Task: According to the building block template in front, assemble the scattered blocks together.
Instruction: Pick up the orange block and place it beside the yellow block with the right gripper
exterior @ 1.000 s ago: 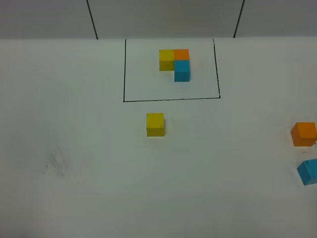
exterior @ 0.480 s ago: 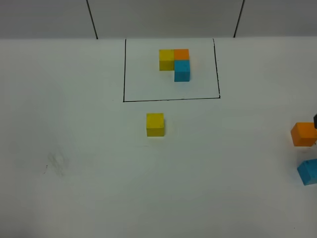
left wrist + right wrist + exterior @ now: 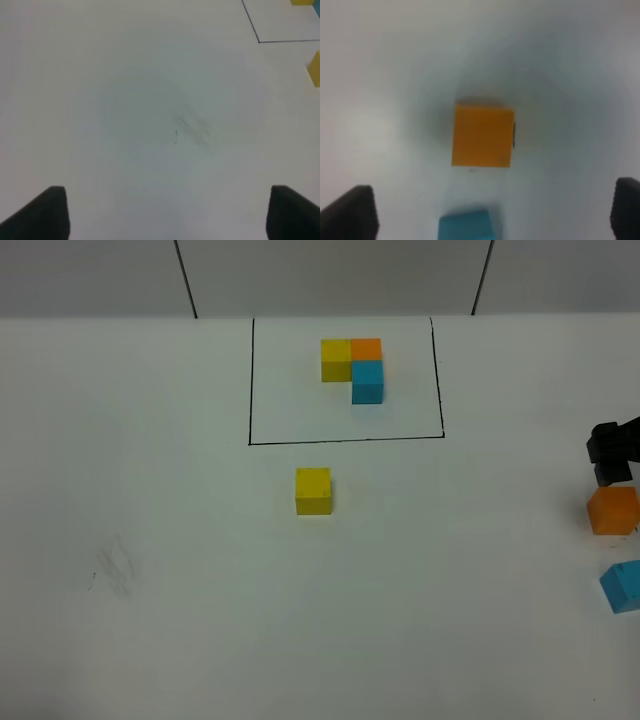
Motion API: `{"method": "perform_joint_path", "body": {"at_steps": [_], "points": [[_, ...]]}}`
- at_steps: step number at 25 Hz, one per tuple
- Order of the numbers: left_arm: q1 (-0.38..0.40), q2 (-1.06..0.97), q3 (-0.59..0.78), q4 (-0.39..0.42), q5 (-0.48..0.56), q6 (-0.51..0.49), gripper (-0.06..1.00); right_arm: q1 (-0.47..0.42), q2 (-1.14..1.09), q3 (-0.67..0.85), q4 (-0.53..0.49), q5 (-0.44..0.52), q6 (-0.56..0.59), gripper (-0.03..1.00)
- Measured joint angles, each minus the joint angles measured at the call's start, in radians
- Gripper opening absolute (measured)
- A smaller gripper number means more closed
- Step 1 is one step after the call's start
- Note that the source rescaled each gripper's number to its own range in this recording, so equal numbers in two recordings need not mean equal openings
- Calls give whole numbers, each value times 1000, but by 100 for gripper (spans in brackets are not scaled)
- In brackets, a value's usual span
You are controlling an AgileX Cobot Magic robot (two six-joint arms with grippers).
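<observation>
On table [image 3: 150, 560] — three scattered blocks [image 3: 313, 490] [image 3: 612, 510] [image 3: 624, 586], one template [image 3: 352, 368]

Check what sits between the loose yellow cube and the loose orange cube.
Nothing: the exterior high view shows bare table between the loose yellow cube and the loose orange cube; the framed template lies off that line.
</observation>
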Motion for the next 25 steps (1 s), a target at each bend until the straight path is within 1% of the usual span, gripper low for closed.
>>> {"method": "perform_joint_path", "body": {"at_steps": [6, 15, 18, 19, 21, 22, 24, 25], "points": [[0, 0, 0, 0, 0, 0, 68, -26, 117, 0, -4, -69, -5, 89], [0, 0, 0, 0, 0, 0, 68, -26, 251, 0, 7, -156, -11, 87], [0, 0, 0, 0, 0, 0, 68, -26, 288, -1, 7, -170, -11, 85], [0, 0, 0, 0, 0, 0, 68, -26, 299, -1, 7, -173, -11, 82], [0, 0, 0, 0, 0, 0, 68, -26, 311, -1, 7, -174, -11, 70], [0, 0, 0, 0, 0, 0, 68, -26, 314, -1, 7, -174, -11, 58], [0, 0, 0, 0, 0, 0, 68, -26, 312, -1, 7, -173, -11, 25], [0, 0, 0, 0, 0, 0, 68, -26, 307, -1, 6, -168, -9, 28]]}}
